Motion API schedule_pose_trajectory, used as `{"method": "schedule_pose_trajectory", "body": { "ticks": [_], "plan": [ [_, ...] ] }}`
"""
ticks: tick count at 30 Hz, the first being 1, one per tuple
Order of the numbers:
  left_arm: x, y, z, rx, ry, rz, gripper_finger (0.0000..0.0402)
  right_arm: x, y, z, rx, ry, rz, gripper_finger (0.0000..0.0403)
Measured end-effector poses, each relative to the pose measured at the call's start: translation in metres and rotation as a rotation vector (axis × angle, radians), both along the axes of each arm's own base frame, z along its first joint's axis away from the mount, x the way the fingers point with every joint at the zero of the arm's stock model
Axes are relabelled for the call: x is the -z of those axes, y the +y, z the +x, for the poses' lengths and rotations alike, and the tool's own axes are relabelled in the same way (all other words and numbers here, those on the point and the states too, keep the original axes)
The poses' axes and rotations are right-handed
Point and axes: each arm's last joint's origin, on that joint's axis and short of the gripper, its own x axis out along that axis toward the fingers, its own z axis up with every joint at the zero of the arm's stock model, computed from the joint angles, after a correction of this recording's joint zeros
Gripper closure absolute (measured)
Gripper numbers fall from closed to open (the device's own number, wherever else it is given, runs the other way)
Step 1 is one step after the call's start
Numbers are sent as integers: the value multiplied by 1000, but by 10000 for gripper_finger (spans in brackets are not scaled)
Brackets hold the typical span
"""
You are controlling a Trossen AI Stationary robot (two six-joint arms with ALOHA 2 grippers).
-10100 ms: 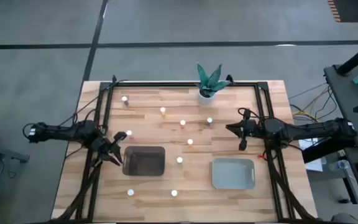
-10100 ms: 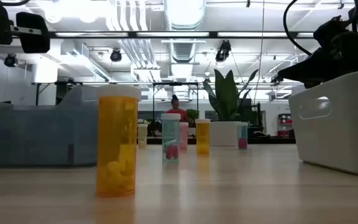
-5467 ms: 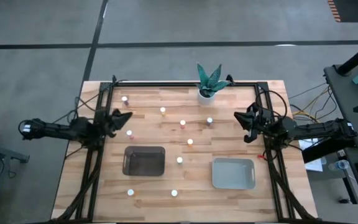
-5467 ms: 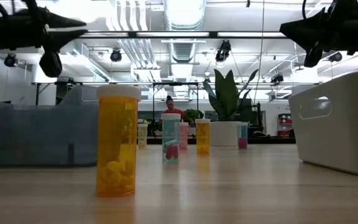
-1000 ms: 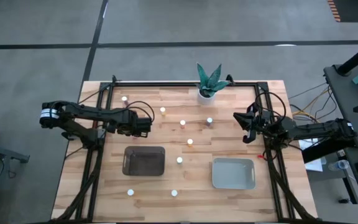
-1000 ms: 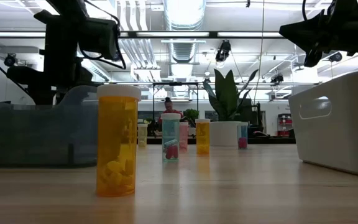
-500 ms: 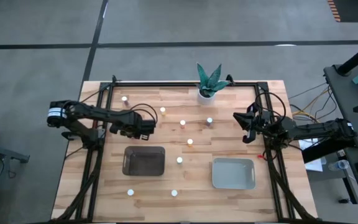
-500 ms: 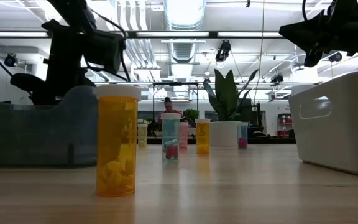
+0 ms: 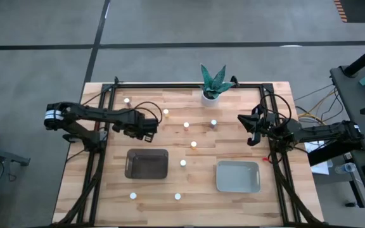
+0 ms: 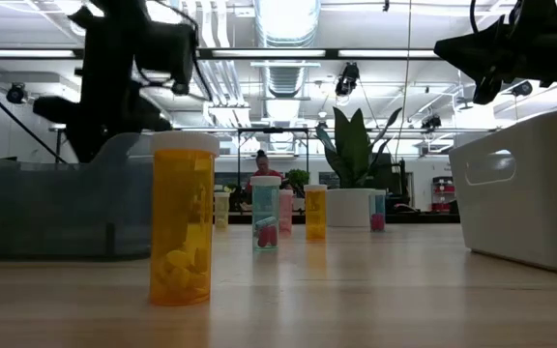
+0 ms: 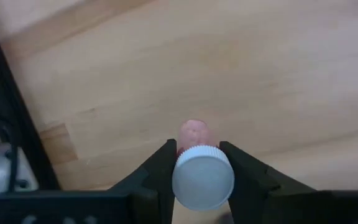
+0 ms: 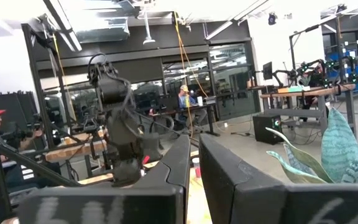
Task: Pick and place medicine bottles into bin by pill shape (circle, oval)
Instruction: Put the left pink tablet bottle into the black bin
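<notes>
Left gripper: my two fingers press either side of a white-capped medicine bottle, pink contents visible below the cap.
Left gripper position: over the wooden table, just beyond the far edge of the dark translucent bin.
Right gripper: my fingers are closed on nothing; held above the table's right side, near the frame.
Grey-green bin: near right of table.
Other bottles: scattered across the table centre and near edge.
Potted plant: far edge.

Grey concrete floor with dark seams around the table, white ceiling with pipes and bright strip lights, glass-walled rooms beyond
</notes>
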Motion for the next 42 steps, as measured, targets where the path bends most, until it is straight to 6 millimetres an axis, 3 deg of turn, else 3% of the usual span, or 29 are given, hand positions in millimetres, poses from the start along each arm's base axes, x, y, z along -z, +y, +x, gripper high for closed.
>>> {"method": "schedule_pose_trajectory", "body": {
  "ticks": [9, 16, 23, 28, 34, 42],
  "plan": [
    [-63, -8, 19, 306, -184, -84, 315, 0, 0, 0, 1, 1, 0, 376],
    [-87, -51, 26, 533, -274, -140, 316, 0, 0, 0, 1, 1, -1, 376],
    [-79, -110, 17, 666, -297, -174, 317, 0, 0, 0, 0, 1, 0, 376],
    [-73, -136, 9, 688, -292, -98, 317, 0, 0, 0, -1, 0, 2, 376],
    [-63, -138, 10, 694, -256, -48, 317, 0, 0, 0, -5, -4, 15, 376],
    [-29, -127, 14, 651, -125, -36, 317, 0, 0, 0, -1, 0, 3, 376]
  ]
}}
